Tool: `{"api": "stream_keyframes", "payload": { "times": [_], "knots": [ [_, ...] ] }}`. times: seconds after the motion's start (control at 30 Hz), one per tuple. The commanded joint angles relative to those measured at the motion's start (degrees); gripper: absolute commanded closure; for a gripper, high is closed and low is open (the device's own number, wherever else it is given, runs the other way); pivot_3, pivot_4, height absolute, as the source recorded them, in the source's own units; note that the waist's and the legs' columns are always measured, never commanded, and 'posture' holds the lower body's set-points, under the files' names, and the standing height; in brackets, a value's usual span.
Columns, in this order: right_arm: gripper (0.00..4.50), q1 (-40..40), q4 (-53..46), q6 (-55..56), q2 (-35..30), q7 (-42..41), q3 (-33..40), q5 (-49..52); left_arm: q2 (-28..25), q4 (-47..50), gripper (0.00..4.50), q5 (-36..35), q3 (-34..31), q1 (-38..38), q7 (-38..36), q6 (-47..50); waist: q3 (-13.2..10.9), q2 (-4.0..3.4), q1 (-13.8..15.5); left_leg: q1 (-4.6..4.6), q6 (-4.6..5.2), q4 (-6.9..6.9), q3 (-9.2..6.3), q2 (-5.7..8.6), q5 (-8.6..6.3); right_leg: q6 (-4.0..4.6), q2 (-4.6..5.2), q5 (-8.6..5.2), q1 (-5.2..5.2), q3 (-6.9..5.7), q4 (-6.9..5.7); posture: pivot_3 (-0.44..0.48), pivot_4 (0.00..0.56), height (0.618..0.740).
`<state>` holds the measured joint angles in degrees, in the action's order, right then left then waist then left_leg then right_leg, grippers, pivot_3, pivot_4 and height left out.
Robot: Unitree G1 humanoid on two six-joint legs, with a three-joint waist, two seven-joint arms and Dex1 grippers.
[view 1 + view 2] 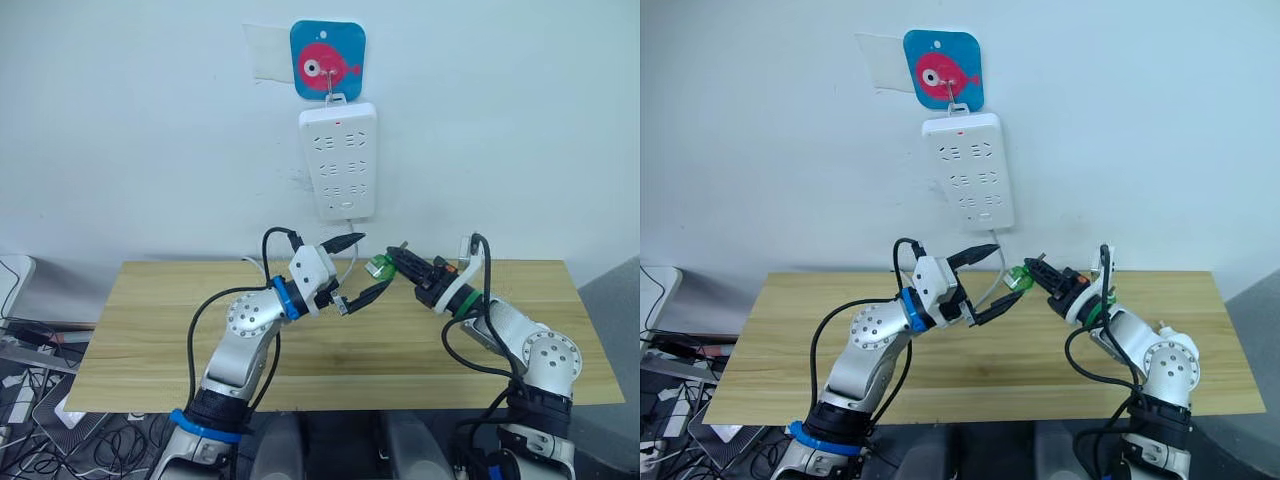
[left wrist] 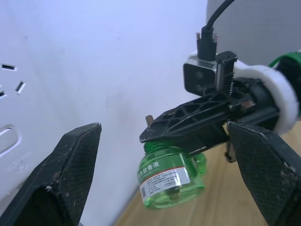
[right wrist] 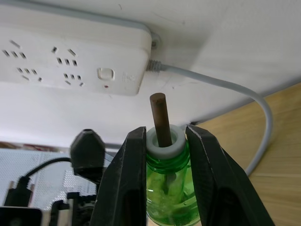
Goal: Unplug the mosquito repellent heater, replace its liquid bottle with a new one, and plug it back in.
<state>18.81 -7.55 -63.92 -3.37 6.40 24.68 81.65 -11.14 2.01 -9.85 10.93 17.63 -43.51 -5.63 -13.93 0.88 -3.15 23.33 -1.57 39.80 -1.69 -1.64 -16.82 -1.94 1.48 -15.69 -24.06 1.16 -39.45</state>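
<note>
A: Where did we have the bottle [image 1: 379, 266]?

B: We had it in our right gripper [image 3: 164, 141], fingers clenched on its neck just under the white collar, with the brown wick [image 3: 160, 117] sticking out bare between them. It hung in the air above the table [image 1: 150, 330] and below the power strip [image 1: 339, 160], touching neither.

A: How was it sitting?

B: From our left wrist it hung tilted, its label [image 2: 162, 176] facing that camera, the green body clear of the fingers.

A: And our left gripper [image 1: 355, 270]?

B: Released, its two fingers spread wide, one above and one below, just beside the bottle but apart from it. In the left wrist view the bottle sat between the two pads [image 2: 70, 165] with a gap on either side.

A: The strip?

B: It hung on the wall under a blue fish hook [image 1: 328, 60], sockets unoccupied, its grey cable [image 3: 225, 87] running down toward the table behind the bottle.

A: The heater and the capped bottle?

B: We could not make them out
</note>
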Motion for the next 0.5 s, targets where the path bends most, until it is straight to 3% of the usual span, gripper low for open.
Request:
{"api": "stream_keyframes", "payload": {
  "times": [0.03, 0.5],
  "knots": [
    [3.64, 0.26, -2.12, 2.13, -0.69, 3.21, -0.54, 6.09, 1.72, 0.09, 0.0, -0.7, 0.59, 0.41, 1.42, -0.78, 0.0, 0.0, 0.0, 0.0, 0.0, 0.0, 0.0, 0.0, 0.0, 0.0, 0.0, 0.0, 0.0, 0.0, 0.0, -0.089, 0.218, 0.74],
    [3.64, -0.33, -3.15, 8.3, -4.55, 8.4, -6.2, 15.65, 4.82, -0.53, 0.0, -4.95, -0.34, -0.51, 3.22, 3.3, 0.0, 0.0, -0.08, 0.03, 0.0, 0.0, 0.08, 0.0, 0.0, 0.0, -0.08, 0.0, 0.0, -0.02, 0.04, -0.094, 0.215, 0.74]
  ]
}}
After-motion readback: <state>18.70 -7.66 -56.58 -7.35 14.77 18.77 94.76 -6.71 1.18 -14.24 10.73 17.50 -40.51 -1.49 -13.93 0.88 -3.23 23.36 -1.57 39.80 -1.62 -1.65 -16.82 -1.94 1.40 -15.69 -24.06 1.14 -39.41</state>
